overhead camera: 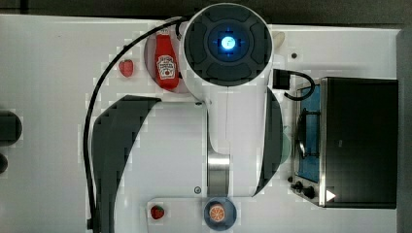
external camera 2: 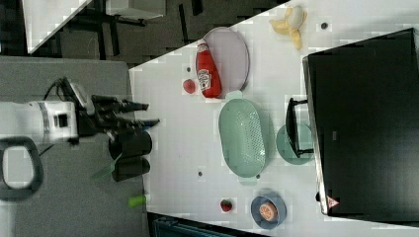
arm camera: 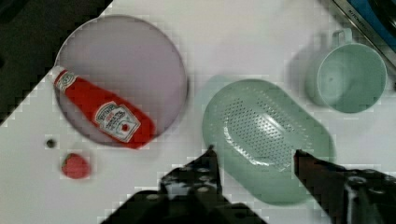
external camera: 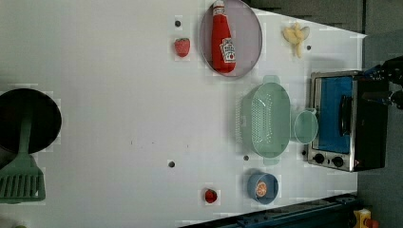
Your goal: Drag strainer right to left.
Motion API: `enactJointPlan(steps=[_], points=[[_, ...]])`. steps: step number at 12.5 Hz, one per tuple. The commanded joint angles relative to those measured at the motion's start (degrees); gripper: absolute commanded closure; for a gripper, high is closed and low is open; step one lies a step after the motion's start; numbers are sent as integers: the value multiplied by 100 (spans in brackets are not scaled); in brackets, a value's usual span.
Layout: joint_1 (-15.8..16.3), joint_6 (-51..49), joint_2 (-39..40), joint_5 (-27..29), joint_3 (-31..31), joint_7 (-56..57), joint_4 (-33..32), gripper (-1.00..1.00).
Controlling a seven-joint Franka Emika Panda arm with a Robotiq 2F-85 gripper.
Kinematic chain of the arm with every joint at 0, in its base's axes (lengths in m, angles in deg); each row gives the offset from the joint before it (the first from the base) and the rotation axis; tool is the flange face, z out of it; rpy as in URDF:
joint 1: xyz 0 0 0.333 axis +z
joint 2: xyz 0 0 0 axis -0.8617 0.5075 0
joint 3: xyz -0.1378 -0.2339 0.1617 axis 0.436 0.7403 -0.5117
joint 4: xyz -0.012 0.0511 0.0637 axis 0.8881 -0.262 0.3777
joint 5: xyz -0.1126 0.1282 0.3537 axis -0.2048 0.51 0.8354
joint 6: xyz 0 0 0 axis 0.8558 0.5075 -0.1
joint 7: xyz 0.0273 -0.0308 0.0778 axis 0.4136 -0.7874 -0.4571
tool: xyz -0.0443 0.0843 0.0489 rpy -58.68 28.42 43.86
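Jaws (arm camera: 254, 156) spread wide, hovering above the strainer (arm camera: 267, 140), which sits on the counter (external camera: 119, 95) btwn ketchup plate (external camera: 251, 28) & mint cup (external camera: 305, 127). Looks light, stiff, slick plastic; I'd hook the rim wall, not the tabs

The robot arm (overhead camera: 228, 97) fills the middle of the top view, its round white and grey joint housing facing the camera with a blue light at the centre. In the right view the white forearm reaches in from the right view's left, ending in the black gripper (external camera 2: 148, 113), whose two fingers (external camera 2: 136, 105) point toward the right view's right and stand apart. In the wrist view the gripper (arm camera: 254, 156) shows both dark fingertips spread wide, touching nothing.
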Motion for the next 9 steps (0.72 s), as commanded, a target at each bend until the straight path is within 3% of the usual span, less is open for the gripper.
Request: enactJointPlan(steps=[1,3,6,9], points=[[-24,-1082,-3266,-175,403,-585,-2207,-60],[-24,-1074,-3242,-174,403,-585,-2214,-100],[-24,-797,-2985,-173,398,-625,-2342,-100],[-24,110,-2493,-173,394,-805,-2729,-100]])
